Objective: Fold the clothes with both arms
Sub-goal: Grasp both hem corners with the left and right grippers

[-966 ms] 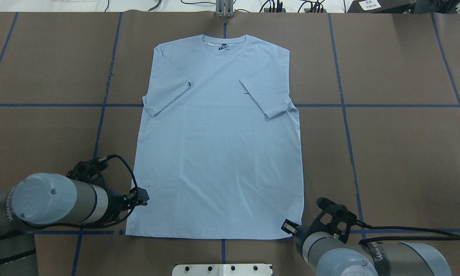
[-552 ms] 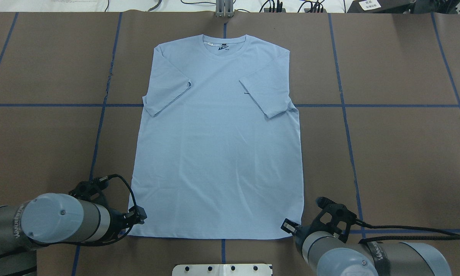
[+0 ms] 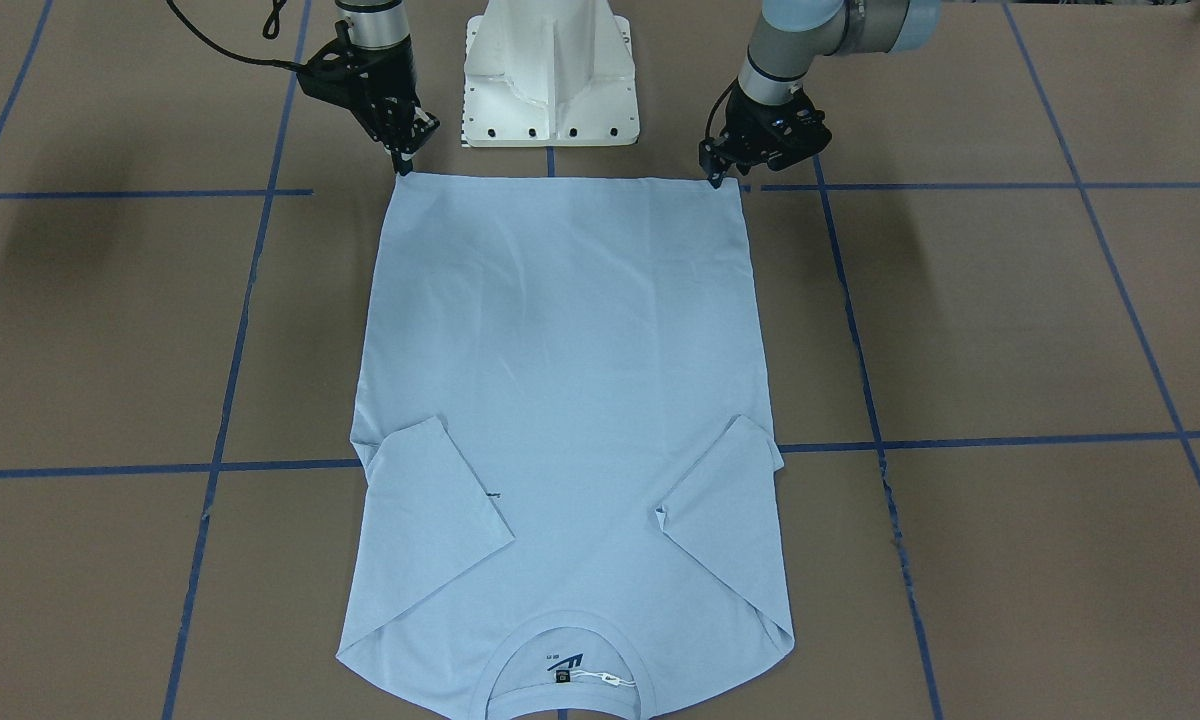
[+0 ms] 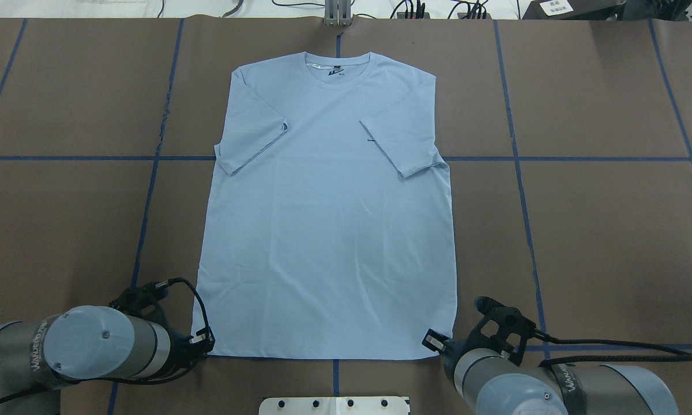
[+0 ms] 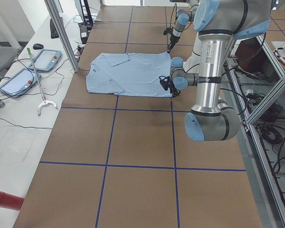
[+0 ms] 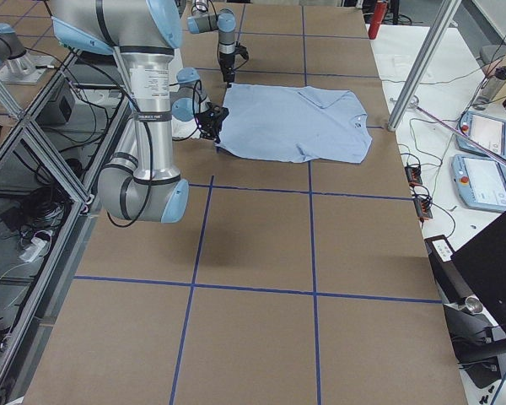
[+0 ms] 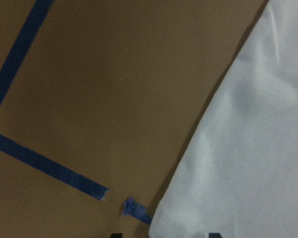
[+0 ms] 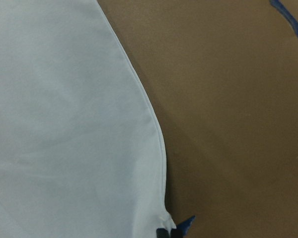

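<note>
The light blue T-shirt [image 4: 328, 230] lies flat on the brown table with its collar far from me and both sleeves folded in over the chest. My left gripper [image 4: 205, 344] is low at the near left hem corner. In the left wrist view [image 7: 164, 235] its two tips stand apart on either side of that corner, so it is open. My right gripper [image 4: 432, 341] is at the near right hem corner. In the right wrist view [image 8: 161, 233] its tips are together on the corner cloth. The front view shows the left gripper [image 3: 717, 178] and the right gripper [image 3: 401, 165] at the hem's two ends.
The white pedestal base [image 3: 550, 80] stands just behind the hem, between the two arms. Blue tape lines [image 4: 150, 190] cross the brown table. Cables and a metal bracket [image 4: 337, 14] sit at the far edge. Tablets [image 5: 45, 59] lie on a side bench.
My left gripper has moved back toward me along the shirt's left edge, down to the hem corner. The right arm and the shirt have not moved.
</note>
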`<state>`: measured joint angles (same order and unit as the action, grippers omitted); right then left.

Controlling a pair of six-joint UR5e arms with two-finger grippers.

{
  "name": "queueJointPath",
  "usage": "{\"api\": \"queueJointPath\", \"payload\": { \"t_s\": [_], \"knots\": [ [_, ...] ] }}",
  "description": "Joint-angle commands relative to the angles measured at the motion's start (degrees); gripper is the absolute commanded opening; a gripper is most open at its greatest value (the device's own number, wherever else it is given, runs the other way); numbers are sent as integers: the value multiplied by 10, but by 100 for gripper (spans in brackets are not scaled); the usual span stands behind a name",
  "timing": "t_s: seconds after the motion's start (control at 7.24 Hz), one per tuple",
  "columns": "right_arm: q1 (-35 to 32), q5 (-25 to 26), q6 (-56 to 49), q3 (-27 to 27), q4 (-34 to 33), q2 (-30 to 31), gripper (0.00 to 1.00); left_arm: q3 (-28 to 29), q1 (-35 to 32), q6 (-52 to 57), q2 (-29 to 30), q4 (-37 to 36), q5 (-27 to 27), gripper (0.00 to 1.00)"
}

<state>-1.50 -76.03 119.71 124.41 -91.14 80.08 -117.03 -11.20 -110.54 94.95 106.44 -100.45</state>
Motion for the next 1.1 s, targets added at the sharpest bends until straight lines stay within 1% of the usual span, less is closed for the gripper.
{"api": "queueJointPath", "payload": {
  "t_s": [0.0, 0.14, 0.28, 0.41, 0.55, 0.69, 0.83, 0.97],
  "knots": [
    [0, 0, 0, 0, 0, 0, 0, -2, 0, 1, -1, 0, -1, 0],
    [0, 1, 0, 0, 0, -2, 0, -10, -1, 1, 1, 0, -2, 0],
    [-1, 1, 0, 5, 0, -3, 0, -46, -2, 1, -2, -2, -2, 0],
    [-7, 0, 0, 23, 0, 1, 0, -70, -2, -1, -4, -11, -2, 0],
    [-6, 1, 1, 36, -1, 5, 0, -75, 8, -17, -1, -38, -1, 0],
    [-2, 1, 0, 31, -1, 6, 0, -59, 13, -17, -3, -53, 3, 44],
    [-2, 1, 0, 29, -1, 6, 0, -41, 14, -13, 1, -52, 23, 61],
    [-2, 1, 0, 28, -1, 6, 0, -26, 14, -10, 3, -51, 25, 64]
  ]
}}
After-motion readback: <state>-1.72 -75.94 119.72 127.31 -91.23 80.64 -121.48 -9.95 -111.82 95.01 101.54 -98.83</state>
